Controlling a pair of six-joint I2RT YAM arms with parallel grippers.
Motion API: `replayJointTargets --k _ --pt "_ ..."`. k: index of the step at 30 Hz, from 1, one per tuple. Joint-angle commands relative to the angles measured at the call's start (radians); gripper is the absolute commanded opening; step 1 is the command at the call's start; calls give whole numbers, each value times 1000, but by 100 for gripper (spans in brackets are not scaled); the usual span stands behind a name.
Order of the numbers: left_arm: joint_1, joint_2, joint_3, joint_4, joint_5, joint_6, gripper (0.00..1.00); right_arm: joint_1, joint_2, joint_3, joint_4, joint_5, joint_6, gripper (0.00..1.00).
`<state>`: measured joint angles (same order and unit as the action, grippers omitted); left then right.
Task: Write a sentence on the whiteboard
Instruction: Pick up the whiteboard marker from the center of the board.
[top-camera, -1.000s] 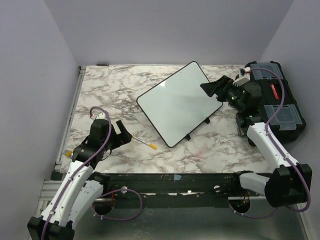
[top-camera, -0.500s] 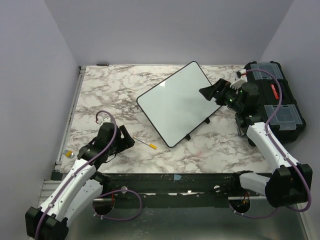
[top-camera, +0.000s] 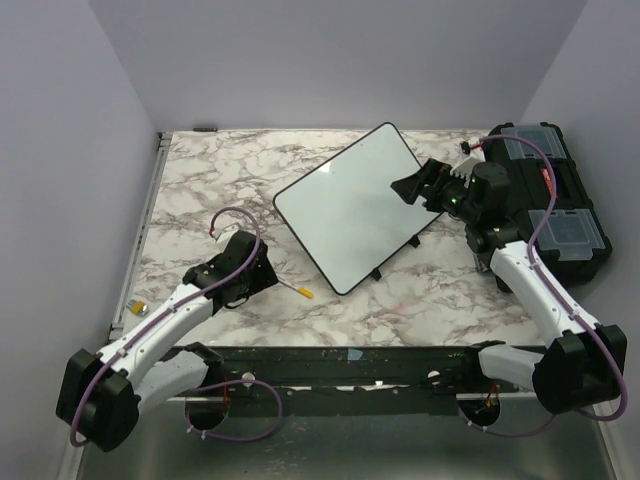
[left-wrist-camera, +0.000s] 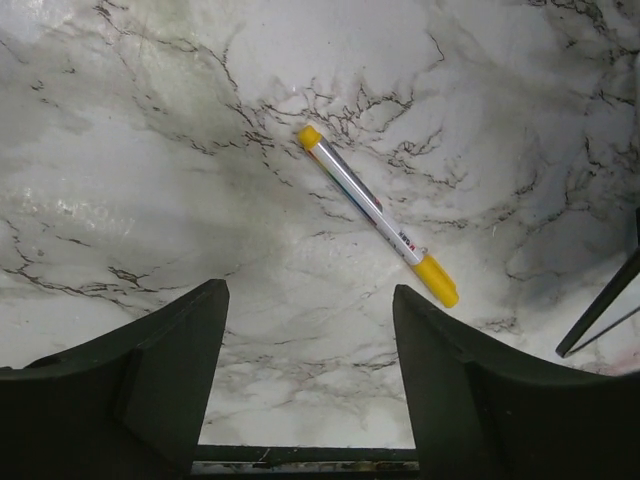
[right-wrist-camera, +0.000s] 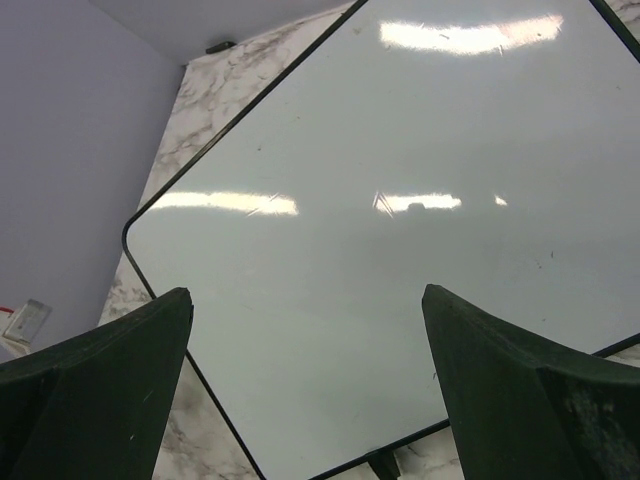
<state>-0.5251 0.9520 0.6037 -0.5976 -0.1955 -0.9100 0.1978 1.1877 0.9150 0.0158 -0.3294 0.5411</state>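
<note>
yellow-capped marker (left-wrist-camera: 378, 215), marble table (left-wrist-camera: 150, 150), left gripper (left-wrist-camera: 308, 295) parted

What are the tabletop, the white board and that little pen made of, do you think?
The tabletop looks like marble, white with dark veins and a soft sheen, though it may be printed laminate. The whiteboard has a glossy coated face, mirroring the lights, in a thin black rim, probably plastic. The pen seems plastic: silvery barrel, yellow ends.
</note>
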Motion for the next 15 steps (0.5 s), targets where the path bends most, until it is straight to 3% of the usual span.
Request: replayJointTargets --k 1,8,15 --pt "-35 103 79 -54 -99 -159 64 13 11 41 -64 52 -42 100" --pt "-49 269 151 -91 -165 -287 50 20 6 42 -66 55 -46 100" --pt "-48 432 211 -70 -146 -364 47 31 16 38 -59 45 -44 100"
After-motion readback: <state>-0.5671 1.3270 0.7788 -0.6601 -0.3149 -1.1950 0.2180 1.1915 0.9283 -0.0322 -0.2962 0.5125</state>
